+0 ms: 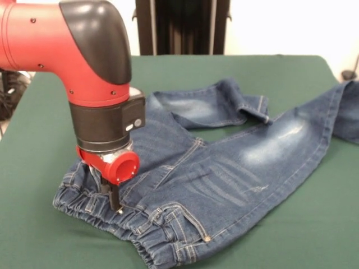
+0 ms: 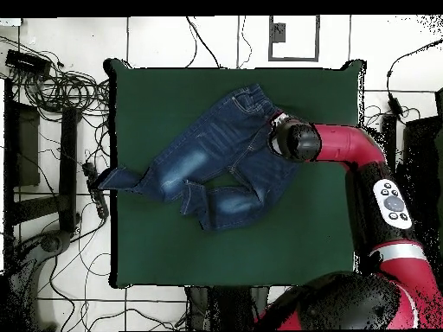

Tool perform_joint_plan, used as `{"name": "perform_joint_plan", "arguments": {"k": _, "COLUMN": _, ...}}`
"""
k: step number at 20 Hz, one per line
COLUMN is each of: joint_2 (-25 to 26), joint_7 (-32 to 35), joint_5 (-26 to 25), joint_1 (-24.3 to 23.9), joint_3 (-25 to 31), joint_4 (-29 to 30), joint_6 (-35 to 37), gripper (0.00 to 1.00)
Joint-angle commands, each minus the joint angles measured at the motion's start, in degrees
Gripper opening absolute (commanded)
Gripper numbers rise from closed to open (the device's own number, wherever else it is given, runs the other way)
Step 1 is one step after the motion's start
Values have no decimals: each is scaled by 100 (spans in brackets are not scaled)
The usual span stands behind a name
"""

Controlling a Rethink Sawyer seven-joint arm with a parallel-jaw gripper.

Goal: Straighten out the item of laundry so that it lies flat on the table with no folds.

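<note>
Jeans [image 1: 224,162] mid-table [image 1: 45,235], one leg folded back, other running off the edge; gripper [image 1: 115,196] down at gathered waistband, grip state unclear; judged mid-straightening, next drag waistband to unfold legs

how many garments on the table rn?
1. A single pair of jeans spread across the table, waistband under the gripper, one leg running off the table edge. Nothing else shows, though something could hide under the denim.

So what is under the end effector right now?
The end effector comes down onto the jeans near the gathered waistband, with the green table beneath the fabric. The contact point is hidden by the arm from overhead, and the front view leaves the grip state unclear.
</note>
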Motion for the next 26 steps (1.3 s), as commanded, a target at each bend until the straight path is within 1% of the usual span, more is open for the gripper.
{"name": "perform_joint_plan", "arguments": {"k": 1, "joint_2": 129, "joint_7": -2523, "joint_5": -557, "joint_1": -115, "joint_3": 464, "joint_4": -309, "joint_6": 114, "gripper": 0}}
{"name": "perform_joint_plan", "arguments": {"k": 3, "joint_2": 128, "joint_7": -2865, "joint_5": -587, "joint_1": -195, "joint_3": 579, "joint_4": -352, "joint_6": 215, "gripper": 0}}
{"name": "perform_joint_plan", "arguments": {"k": 5, "joint_2": 187, "joint_7": -3492, "joint_5": -571, "joint_1": -352, "joint_3": 830, "joint_4": -616, "joint_6": 484, "gripper": 0}}
{"name": "perform_joint_plan", "arguments": {"k": 9, "joint_2": 462, "joint_7": -4718, "joint_5": -474, "joint_1": -631, "joint_3": 1377, "joint_4": -1068, "joint_6": 1074, "gripper": 0}}
{"name": "perform_joint_plan", "arguments": {"k": 11, "joint_2": 597, "joint_7": -5174, "joint_5": -409, "joint_1": -698, "joint_3": 1541, "joint_4": -1313, "joint_6": 1348, "gripper": 0}}
{"name": "perform_joint_plan", "arguments": {"k": 16, "joint_2": 660, "joint_7": -5597, "joint_5": -300, "joint_1": -738, "joint_3": 1612, "joint_4": -1423, "joint_6": 1602, "gripper": 0}}
{"name": "perform_joint_plan", "arguments": {"k": 18, "joint_2": 698, "joint_7": -5894, "joint_5": -203, "joint_1": -770, "joint_3": 1647, "joint_4": -1508, "joint_6": 1837, "gripper": 0}}
{"name": "perform_joint_plan", "arguments": {"k": 26, "joint_2": 642, "joint_7": -6697, "joint_5": -21, "joint_1": -823, "joint_3": 1651, "joint_4": -1758, "joint_6": 2313, "gripper": 0}}
